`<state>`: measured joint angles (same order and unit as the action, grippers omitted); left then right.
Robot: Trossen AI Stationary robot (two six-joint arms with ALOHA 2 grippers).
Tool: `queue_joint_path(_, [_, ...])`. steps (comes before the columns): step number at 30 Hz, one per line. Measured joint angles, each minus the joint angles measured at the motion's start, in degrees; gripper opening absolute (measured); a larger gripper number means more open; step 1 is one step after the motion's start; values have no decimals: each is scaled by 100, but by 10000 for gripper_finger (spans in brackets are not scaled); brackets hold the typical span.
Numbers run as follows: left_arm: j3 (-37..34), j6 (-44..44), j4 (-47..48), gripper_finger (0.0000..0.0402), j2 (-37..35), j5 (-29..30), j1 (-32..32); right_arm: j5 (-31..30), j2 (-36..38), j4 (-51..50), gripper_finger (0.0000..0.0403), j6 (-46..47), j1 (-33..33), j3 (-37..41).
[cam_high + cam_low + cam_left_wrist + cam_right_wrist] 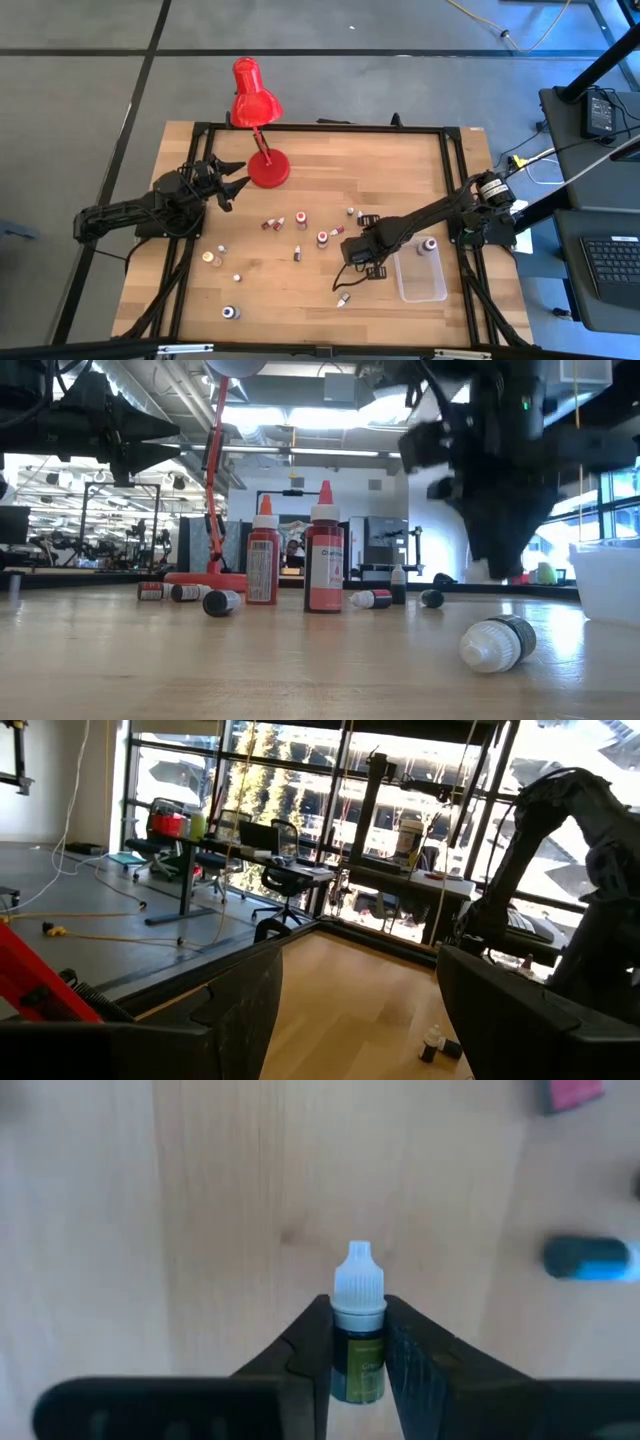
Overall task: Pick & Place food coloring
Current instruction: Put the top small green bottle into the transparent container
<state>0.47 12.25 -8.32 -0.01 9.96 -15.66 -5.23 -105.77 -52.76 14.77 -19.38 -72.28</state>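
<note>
Wooden planks of the counter (300, 290) filled the middle of the high view, framed by black rails, with grey floor around. A red desk lamp (255, 110) stood at the upper left of the counter. The left tool (232, 178) hung just left of the lamp's base with its fingers spread and holding nothing. The right tool (368, 262) reached over the lower centre-right, just left of a clear plastic tub (422, 277) that already held one food coloring bottle (430, 244). More bottles lay scattered across the middle and lower left, some upright, some on their sides, leaving bare wood along the lower edge.

From the low view, two tall red bottles (323, 560) stood upright at centre, several small ones lay flat behind them, and one white-capped bottle (497, 643) lay on its side at lower right, cap toward the left. The dark arm loomed at upper right.

Through the left wrist view, the spread fingers (250, 1000) framed bare counter and windows beyond.

Seen by the right wrist view, the right tool's fingers (310, 1350) were closed against both sides of a dark green bottle (358, 1360), white cap pointing to the top of the frame, long axis vertical there. A blue bottle (590, 1258) lay sideways at the right edge.
</note>
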Motion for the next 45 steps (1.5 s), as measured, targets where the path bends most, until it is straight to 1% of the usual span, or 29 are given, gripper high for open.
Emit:
queue_joint_path(2, [0, 2, 0, 259, 0, 0, 1, 19, 103, -333, 76, 99, -80, -140])
queue_joint_path(5, [0, 1, 1, 259, 0, 1, 1, 38, 379, -463, 77, 322, -246, -191])
queue_joint_path(8, [0, 2, 0, 259, 0, 0, 1, 37, 779, -565, 78, 788, -464, -141])
queue_joint_path(11, [0, 1, 0, 259, 0, 0, 0, 37, 1131, -857, 78, 1584, -799, -128])
queue_joint_path(15, [0, 0, 1, 259, 0, 2, 0, 38, 1532, -1181, 79, 2875, -1416, -128])
queue_joint_path(17, [0, 1, 1, 259, 0, 2, 1, -137, 1651, -1311, 79, 3600, -1770, -128])
queue_joint_path(20, [0, 0, 0, 259, 0, 2, 0, -403, 1687, -1362, 79, 4436, -2258, -128])
queue_joint_path(23, [0, 1, 2, 259, 0, 47, 2, -411, 1646, -1237, 79, 4987, -2610, -26])
queue_joint_path(27, [0, 2, 0, 259, 0, 48, 0, -360, 1627, -1210, 80, 5805, -2871, 478])
queue_joint_path(31, [0, 2, 0, 259, 0, 48, 0, 20, 1648, -1048, 80, 5993, -2899, 1077])
queue_joint_path(37, [0, -59, 0, 259, 0, 64, 0, 41, 1649, 119, 80, 5842, -2896, 1750])
queue_joint_path(40, [0, -59, 0, 259, 0, 89, 0, 197, 1651, 621, 80, 5832, -2896, 2026])
queue_joint_path(45, [0, -59, 0, 259, 0, 92, 2, 287, 1649, 758, 80, 5853, -2894, 2360])
